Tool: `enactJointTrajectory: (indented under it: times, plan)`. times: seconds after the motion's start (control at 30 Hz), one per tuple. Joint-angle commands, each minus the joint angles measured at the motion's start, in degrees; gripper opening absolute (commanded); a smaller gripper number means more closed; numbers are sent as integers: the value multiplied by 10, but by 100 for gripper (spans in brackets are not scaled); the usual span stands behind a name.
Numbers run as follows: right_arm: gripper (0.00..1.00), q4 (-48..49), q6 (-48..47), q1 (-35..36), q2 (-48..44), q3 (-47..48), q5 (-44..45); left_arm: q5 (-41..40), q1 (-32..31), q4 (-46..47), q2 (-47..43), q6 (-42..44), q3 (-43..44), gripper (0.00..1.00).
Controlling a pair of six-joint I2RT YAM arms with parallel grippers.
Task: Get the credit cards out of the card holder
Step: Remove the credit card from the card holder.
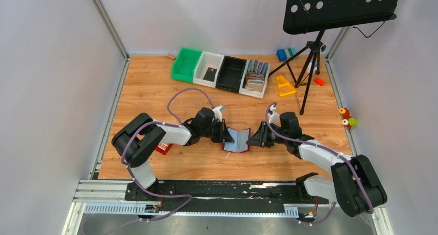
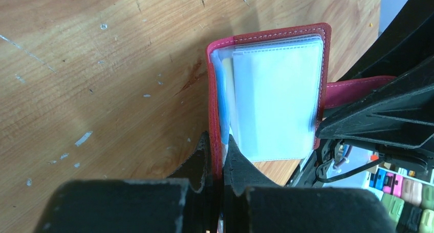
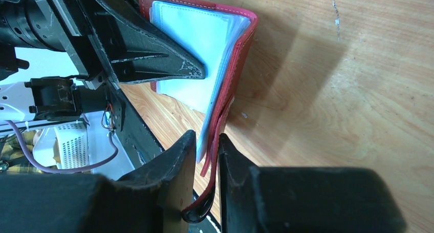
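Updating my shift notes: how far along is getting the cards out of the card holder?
Done: the card holder is open like a book. In hand: the left pincer clamps one cover and the right pincer is part open around the other, baring the clear sleeves. Left: the cards sit tucked in those sleeves, only their edges showing, and none lies loose beside it, so all the pulling remains.

The card holder (image 1: pixel 238 140) is held just above the table (image 1: pixel 155 90) between left arm (image 1: pixel 175 134) and right arm (image 1: pixel 310 150), bins (image 1: pixel 222 72) behind.

A robotics lab bench: wooden table (image 1: pixel 155 90) inside white panels (image 1: pixel 51 90), aluminium rail (image 1: pixel 103 191), row of plastic bins (image 1: pixel 222 72), tripod stand (image 1: pixel 311 59).
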Motion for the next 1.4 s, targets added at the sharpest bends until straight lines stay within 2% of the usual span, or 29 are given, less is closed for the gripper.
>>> enactJointTrajectory:
  times: [0.0,0.2,0.57,0.87,1.17,1.37]
  plan:
    - [22,10,-11,-1,5,11,-11,-9,-7,-5,-7,16,19,0]
    - [7,17,-7,0,10,10,-14,-11,-14,-11,-5,17,26,0]
    - [8,-2,-15,4,27,23,2,-4,-22,-2,8,12,35,1]
    - [15,-22,-26,19,69,43,20,-3,-25,-3,15,12,39,1]
    - [35,-33,-26,31,68,58,28,-1,-27,-2,15,13,39,0]
    - [36,-42,-31,39,97,67,39,1,-29,1,13,12,39,0]
